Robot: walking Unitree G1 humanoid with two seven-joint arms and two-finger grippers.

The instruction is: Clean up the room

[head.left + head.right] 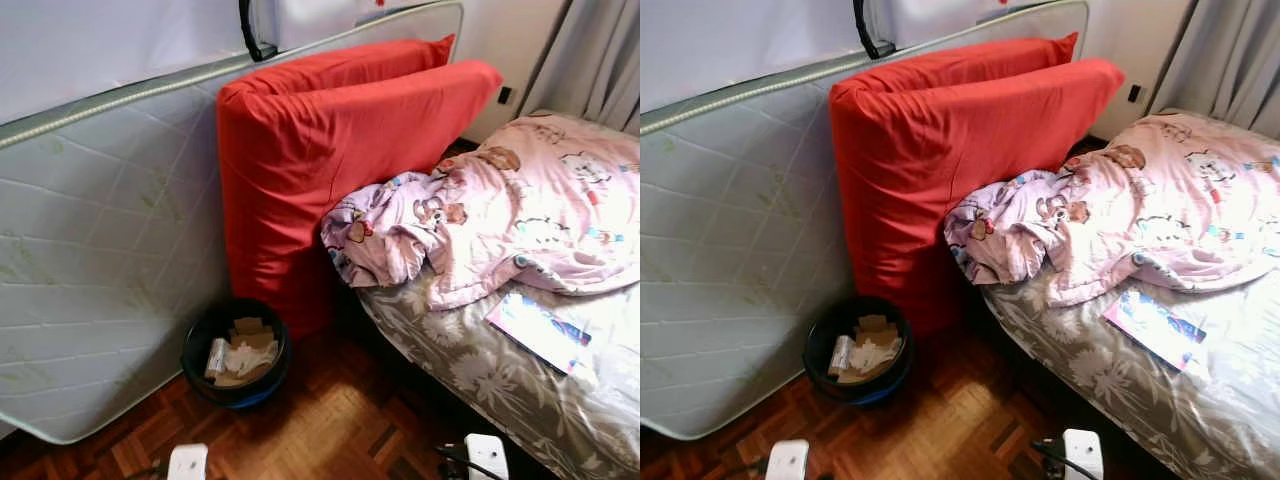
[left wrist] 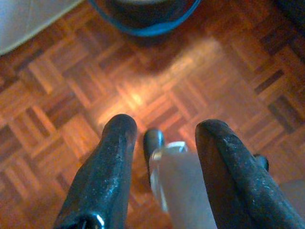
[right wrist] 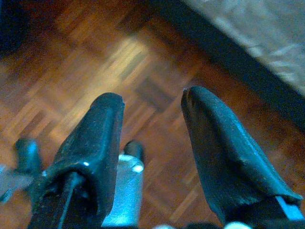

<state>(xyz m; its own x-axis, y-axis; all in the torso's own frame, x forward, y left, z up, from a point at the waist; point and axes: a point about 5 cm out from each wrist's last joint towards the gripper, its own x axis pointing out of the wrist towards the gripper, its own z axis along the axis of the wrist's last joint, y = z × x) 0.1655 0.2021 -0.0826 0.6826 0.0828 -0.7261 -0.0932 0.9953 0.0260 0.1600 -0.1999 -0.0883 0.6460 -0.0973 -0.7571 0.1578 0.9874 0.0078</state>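
bedroom corner with a bin (image 1: 236, 352) of paper scraps on the floor (image 1: 330, 425).
left gripper (image 2: 164, 143) and right gripper (image 3: 151, 125) hang over it, fingers apart, empty.

We see a bright red fabric-covered cushion (image 1: 330, 150), a pink cartoon-bear print quilt (image 1: 520, 200), grey leaf-patterned bedsheet (image 1: 470, 370), brown parquet wood floor (image 1: 320, 430), white quilted upright mattress (image 1: 90, 260).

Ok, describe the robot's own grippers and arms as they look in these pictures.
Each gripper, left and right, has two long, rounded black fingers with a scuffed, slightly glossy surface. In the eye views, white blocky arm parts sit at the bottom edge, the right one trailing a black cable.
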